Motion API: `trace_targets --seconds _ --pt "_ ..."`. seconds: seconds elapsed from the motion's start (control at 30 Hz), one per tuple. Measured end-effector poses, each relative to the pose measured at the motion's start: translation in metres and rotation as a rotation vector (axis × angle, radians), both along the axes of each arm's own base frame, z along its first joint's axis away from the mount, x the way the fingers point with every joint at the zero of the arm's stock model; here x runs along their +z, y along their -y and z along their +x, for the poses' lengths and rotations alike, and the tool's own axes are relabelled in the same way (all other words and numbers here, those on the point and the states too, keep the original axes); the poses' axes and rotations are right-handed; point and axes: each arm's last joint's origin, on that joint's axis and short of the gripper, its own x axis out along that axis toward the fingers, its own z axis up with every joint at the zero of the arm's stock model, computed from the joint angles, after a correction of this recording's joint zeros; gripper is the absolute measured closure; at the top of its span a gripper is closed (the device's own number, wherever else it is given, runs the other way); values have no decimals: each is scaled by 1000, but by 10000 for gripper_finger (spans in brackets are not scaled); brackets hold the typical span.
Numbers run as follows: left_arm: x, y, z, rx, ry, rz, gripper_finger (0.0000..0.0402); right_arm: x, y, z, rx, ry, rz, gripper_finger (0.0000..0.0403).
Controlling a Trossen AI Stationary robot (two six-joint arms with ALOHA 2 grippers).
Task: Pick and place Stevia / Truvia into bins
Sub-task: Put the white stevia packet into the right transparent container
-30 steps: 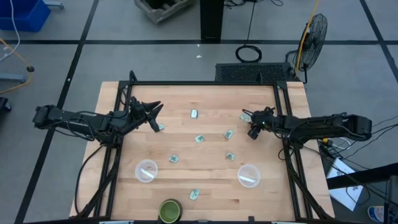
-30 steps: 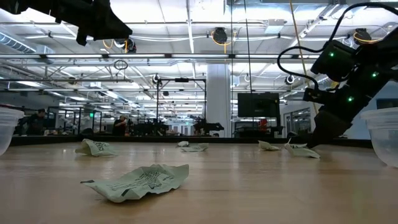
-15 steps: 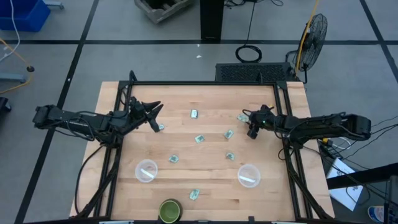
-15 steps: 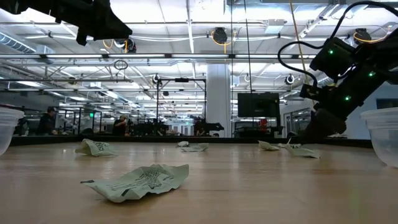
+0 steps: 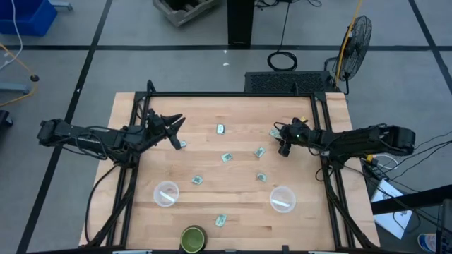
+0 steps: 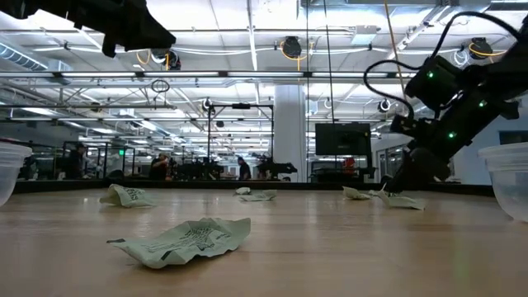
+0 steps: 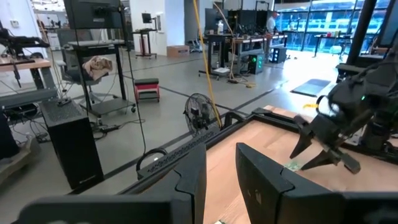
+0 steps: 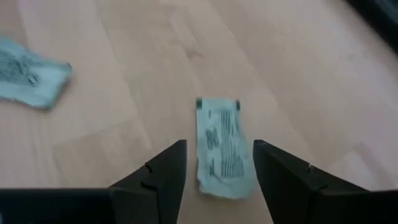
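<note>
Right tool [image 8: 217, 165] open, fingers straddling a pale green flat paper packet [image 8: 224, 148] lying on the wooden counter [image 5: 212, 162] near its right edge. Risk: thin packet may slide or crumple as fingers close. Print on packet unreadable. Left tool [image 5: 173, 127] open, waits at left edge.

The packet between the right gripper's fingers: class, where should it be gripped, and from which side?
Grip the packet across its narrow width, coming straight down from above. It lies flat on the table, its long edges running alongside the open right gripper's fingers.
</note>
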Motion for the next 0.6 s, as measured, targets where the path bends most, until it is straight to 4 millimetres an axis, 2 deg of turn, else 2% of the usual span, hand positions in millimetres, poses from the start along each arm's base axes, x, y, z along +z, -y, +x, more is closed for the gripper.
trace_targets --seconds 0.3,0.6 --pt "0 0 0 -1 -15 18 311 -10 2 2 -22 -46 28 231" --pt "0 0 0 -2 -16 17 311 -10 3 0 -98 -49 9 307"
